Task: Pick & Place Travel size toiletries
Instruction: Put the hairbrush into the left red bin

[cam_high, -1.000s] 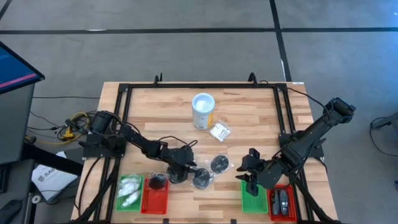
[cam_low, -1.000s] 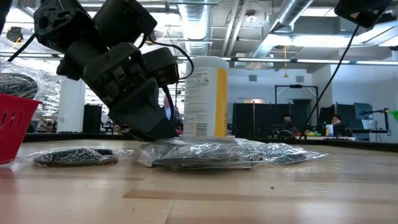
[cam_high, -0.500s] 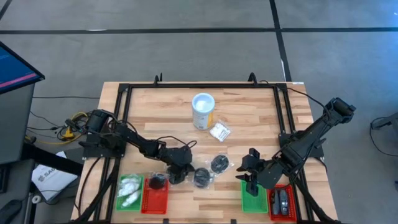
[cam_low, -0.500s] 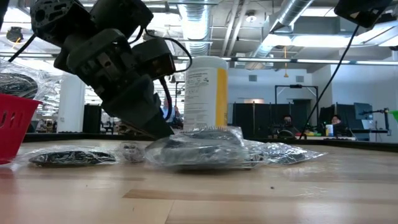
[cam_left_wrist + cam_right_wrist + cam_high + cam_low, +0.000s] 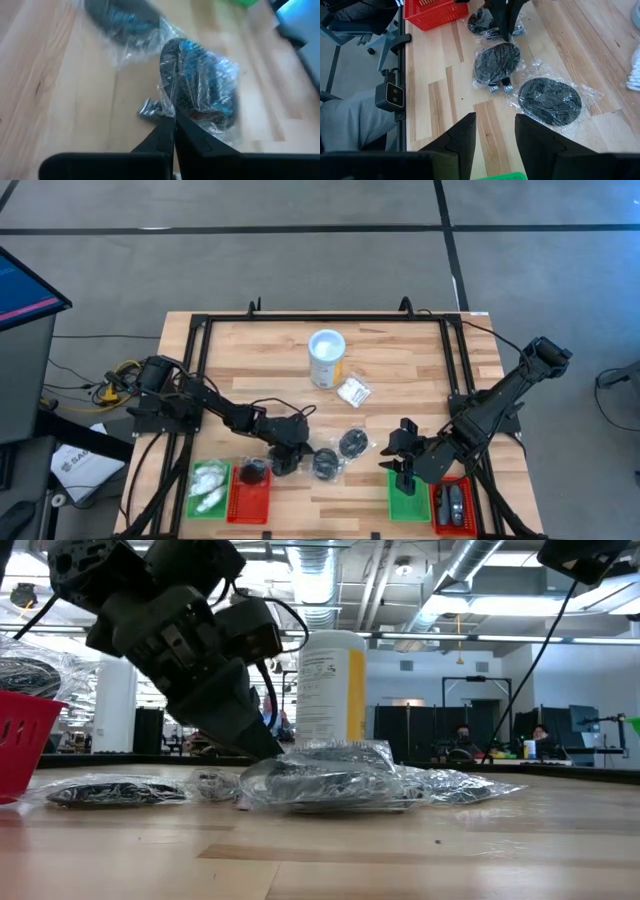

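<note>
The left gripper [image 5: 287,461] is low over the front-left part of the table [image 5: 400,370], its jaws pressed together on the clear wrap at the edge of a round black packet [image 5: 200,80], which the low view shows tilted up off the wood on that side [image 5: 320,778]. A second round black packet [image 5: 352,444] lies just beside it toward the table's middle, and a third [image 5: 115,792] lies flat near the left red tray [image 5: 250,498], which itself holds a black packet [image 5: 252,472]. The green tray [image 5: 210,490] next to it holds white packets [image 5: 207,478]. A loose white packet [image 5: 353,391] lies beside the tall white tub with the yellow label [image 5: 327,358] at the table's middle-rear. The right gripper [image 5: 400,463] hangs with its jaws spread above the right green tray [image 5: 407,505]; beside it, the right red tray [image 5: 455,510] holds dark grey oblong pieces [image 5: 452,502].
</note>
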